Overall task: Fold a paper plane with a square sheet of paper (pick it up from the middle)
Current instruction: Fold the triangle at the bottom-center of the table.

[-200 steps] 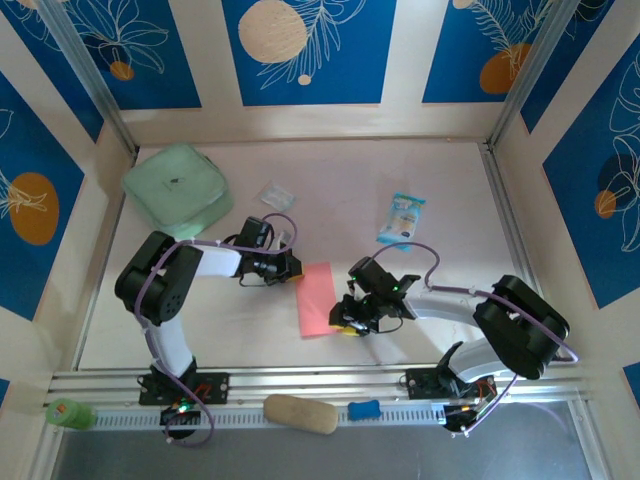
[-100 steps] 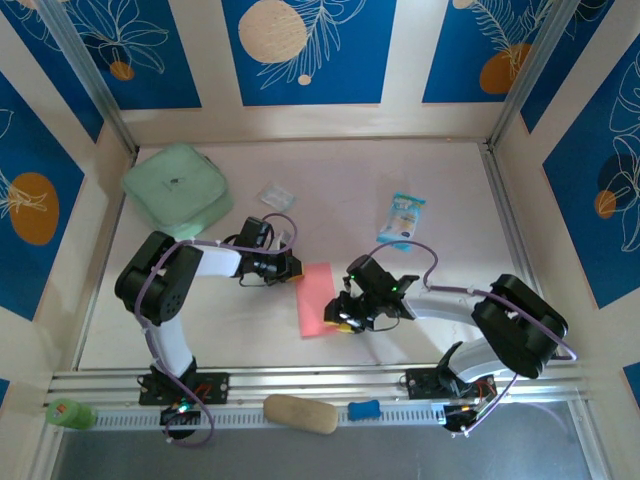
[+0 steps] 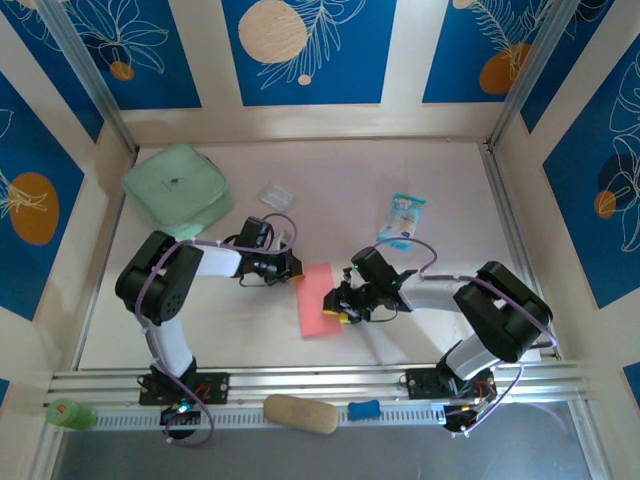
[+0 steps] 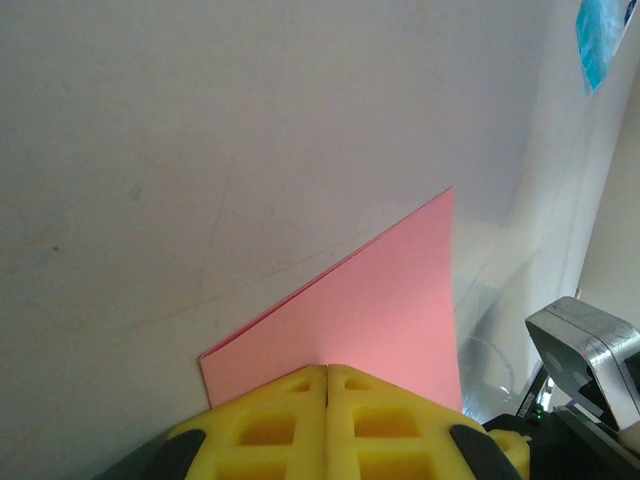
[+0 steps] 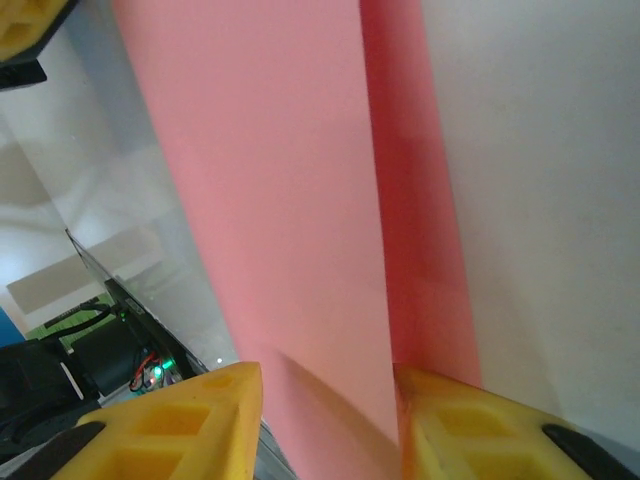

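The salmon-pink square sheet of paper (image 3: 318, 300) lies on the table folded in half into a long strip. My left gripper (image 3: 292, 268) is shut, and its yellow fingertips (image 4: 300, 385) rest on the sheet's (image 4: 390, 290) far-left corner. My right gripper (image 3: 338, 306) is open at the strip's right edge. In the right wrist view the pale top layer (image 5: 280, 200) runs between the two yellow fingers (image 5: 200, 425), with a darker pink strip (image 5: 425, 250) beside it leading to the right finger. The sheet's near end is hidden under the fingers there.
A mint-green pouch (image 3: 175, 185) sits at the back left, with a small clear wrapper (image 3: 276, 195) to its right. A blue-and-white snack packet (image 3: 402, 218) lies behind the right gripper. A tan block (image 3: 300, 413) and a blue piece (image 3: 364, 409) lie on the near rail.
My right gripper has slid up and to the left onto the paper's right edge. The left gripper and the paper have stayed in place.
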